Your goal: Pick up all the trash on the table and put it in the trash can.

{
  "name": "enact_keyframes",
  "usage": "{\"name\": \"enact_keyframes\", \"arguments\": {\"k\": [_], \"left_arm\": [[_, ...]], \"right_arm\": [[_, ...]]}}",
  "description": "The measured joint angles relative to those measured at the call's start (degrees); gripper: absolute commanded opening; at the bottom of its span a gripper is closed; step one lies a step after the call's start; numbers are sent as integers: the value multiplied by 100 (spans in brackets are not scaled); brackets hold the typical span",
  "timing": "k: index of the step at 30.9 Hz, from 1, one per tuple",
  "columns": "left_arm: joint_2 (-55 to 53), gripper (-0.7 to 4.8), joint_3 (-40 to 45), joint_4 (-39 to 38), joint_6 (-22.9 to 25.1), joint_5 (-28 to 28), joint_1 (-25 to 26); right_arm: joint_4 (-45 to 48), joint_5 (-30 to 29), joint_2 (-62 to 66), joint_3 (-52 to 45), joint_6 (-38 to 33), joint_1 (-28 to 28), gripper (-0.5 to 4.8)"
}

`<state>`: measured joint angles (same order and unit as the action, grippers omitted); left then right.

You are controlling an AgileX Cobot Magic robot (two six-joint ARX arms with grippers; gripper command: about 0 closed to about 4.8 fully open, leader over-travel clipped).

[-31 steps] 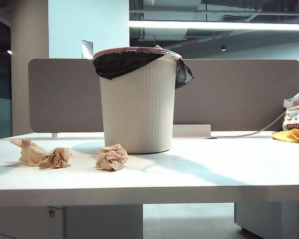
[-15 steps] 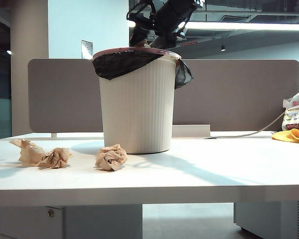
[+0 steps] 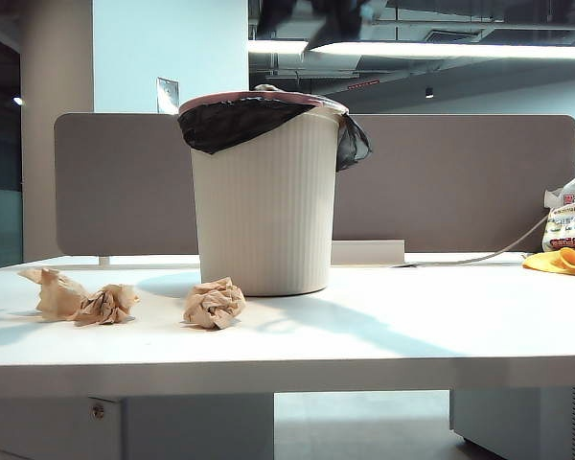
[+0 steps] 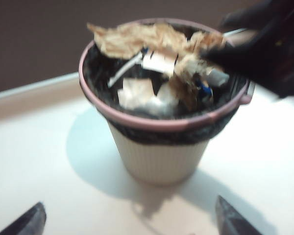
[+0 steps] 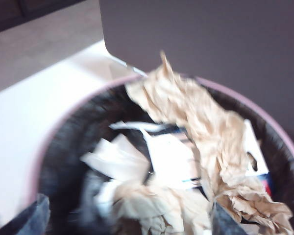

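The ribbed off-white trash can [image 3: 264,196] with pink rim and black liner stands mid-table [image 3: 412,326]. Three crumpled tan trash wads lie on the table: two at the left [image 3: 53,290] [image 3: 107,304] and one just in front of the can [image 3: 214,303]. Above the can, the dark right arm [image 3: 316,14] is cut off by the picture's top. My right gripper [image 5: 127,220] hangs open over the can's mouth, with tan paper [image 5: 206,122] lying inside. My left gripper [image 4: 130,223] is open and empty, hovering above the table beside the trash can [image 4: 159,156].
A grey-brown divider panel [image 3: 460,182] runs behind the can. At the far right lie a printed white plastic bag [image 3: 567,220] and a yellow-orange cloth [image 3: 561,261], with a cable [image 3: 489,254] leading to them. A low white block [image 3: 369,251] sits behind the can.
The right arm showed above the can's rim half a second ago and has since risen almost out of the exterior view. The wads on the table have not moved.
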<state>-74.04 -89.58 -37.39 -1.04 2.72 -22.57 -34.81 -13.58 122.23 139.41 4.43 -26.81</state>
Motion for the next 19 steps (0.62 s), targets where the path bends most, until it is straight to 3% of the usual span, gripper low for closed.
{"name": "enact_keyframes", "arguments": {"k": [8,13,19], "left_arm": [[289,479,0,-363,-240,-275,-7],[662,479,0,-861,-247,-310,0],[1086,479,140,-1635,-249,-868,-11]], "right_arm": [[-629,-85,-767,28,9,-221,435],[-1620,-9,-1075,17,44,-426,434],[-2428,76,-1093,-85,175,-942,432]]}}
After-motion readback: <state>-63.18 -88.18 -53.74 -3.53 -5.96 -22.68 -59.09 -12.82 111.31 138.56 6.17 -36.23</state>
